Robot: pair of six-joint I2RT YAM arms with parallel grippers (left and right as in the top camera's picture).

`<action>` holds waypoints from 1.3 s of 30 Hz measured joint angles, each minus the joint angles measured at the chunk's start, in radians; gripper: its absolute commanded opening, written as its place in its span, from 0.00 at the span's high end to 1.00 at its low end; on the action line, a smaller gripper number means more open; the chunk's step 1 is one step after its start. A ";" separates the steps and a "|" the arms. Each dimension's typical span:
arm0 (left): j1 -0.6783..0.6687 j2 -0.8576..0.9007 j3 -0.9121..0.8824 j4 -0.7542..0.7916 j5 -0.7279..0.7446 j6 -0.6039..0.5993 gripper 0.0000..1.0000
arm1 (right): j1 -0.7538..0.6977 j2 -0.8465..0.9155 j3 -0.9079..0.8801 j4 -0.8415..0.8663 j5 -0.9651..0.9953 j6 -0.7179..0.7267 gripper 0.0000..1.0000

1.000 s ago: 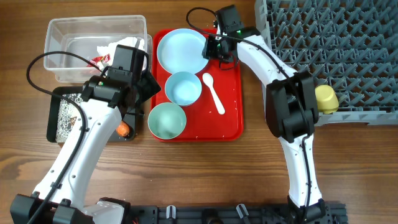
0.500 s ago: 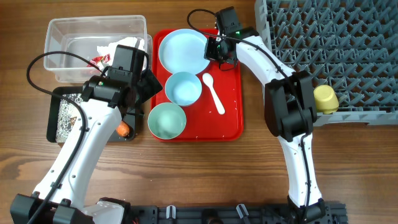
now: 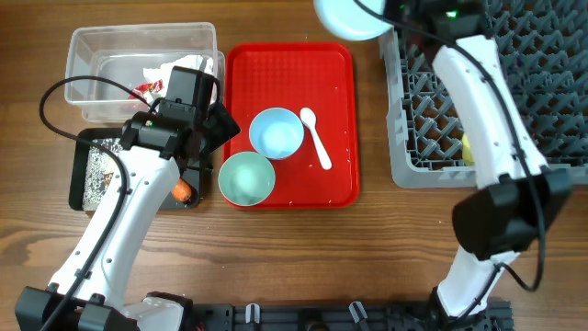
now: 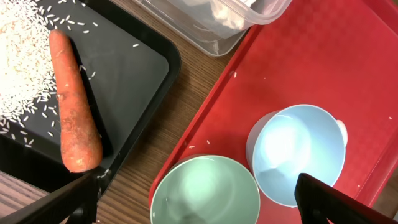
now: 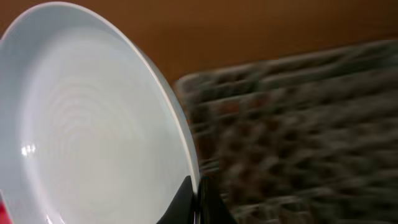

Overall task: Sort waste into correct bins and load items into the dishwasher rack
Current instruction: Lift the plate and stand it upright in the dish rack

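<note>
My right end effector [image 5: 198, 200] is clenched on the rim of the light blue plate [image 3: 353, 17], so I am holding it by 1 edge. The plate is up in the air at the top of the overhead picture, just past the upper left corner of the grey rack [image 3: 514, 55]. The rack lies to the right of the plate and below it. In my right wrist view it is a blur on the right side. I think the next move is to bring the plate to the right and lower it on its edge between 2 rows of pegs, so its flat face must line up with the rows. I cannot tell how far it is tipped. My left end effector [image 4: 200, 202] is wide open and holds nothing. It hangs near the mint green bowl [image 3: 246, 178], with the light blue bowl [image 3: 276, 132] just beside it on the red tray [image 3: 322, 83]. The carrot [image 4: 73, 106] lies in the black tray [image 4: 134, 74] to the left. My left arm is nearer to both bowls, and my right arm is nearer to the rack.
</note>
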 measured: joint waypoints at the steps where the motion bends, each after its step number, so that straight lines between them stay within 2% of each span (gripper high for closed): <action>1: 0.000 0.000 0.000 0.000 0.000 0.000 0.00 | -0.026 -0.016 0.000 0.000 0.113 -0.034 0.96; 5: 0.000 0.000 0.000 0.000 0.000 0.000 0.00 | -0.187 -0.018 0.000 -0.004 0.417 -0.204 0.96; 8: 0.000 0.000 0.000 0.000 0.000 0.000 0.00 | -0.293 -0.018 0.000 0.013 0.449 -0.253 0.96; 12: 0.000 0.000 0.000 0.000 0.000 0.000 0.00 | -0.439 -0.011 0.000 0.113 0.445 -0.406 0.96; 15: 0.000 0.000 0.000 0.000 0.000 0.000 0.00 | -0.460 0.022 0.000 0.163 0.423 -0.546 0.96; 19: 0.000 0.000 0.000 0.000 0.000 0.000 0.00 | -0.453 0.098 0.000 0.175 0.388 -0.665 0.96; 27: 0.000 0.000 0.000 0.000 0.000 0.000 0.00 | -0.442 0.124 0.000 0.157 0.278 -0.705 0.95; 30: 0.000 0.000 0.000 0.000 0.000 0.000 0.00 | -0.438 0.131 0.000 0.142 0.269 -0.710 0.69; 31: 0.000 0.000 0.000 0.000 0.000 0.000 0.00 | -0.438 0.133 0.000 0.134 0.268 -0.711 0.57; 39: 0.000 0.000 0.000 0.000 0.000 0.000 0.00 | -0.415 0.137 0.000 0.058 0.159 -0.661 0.42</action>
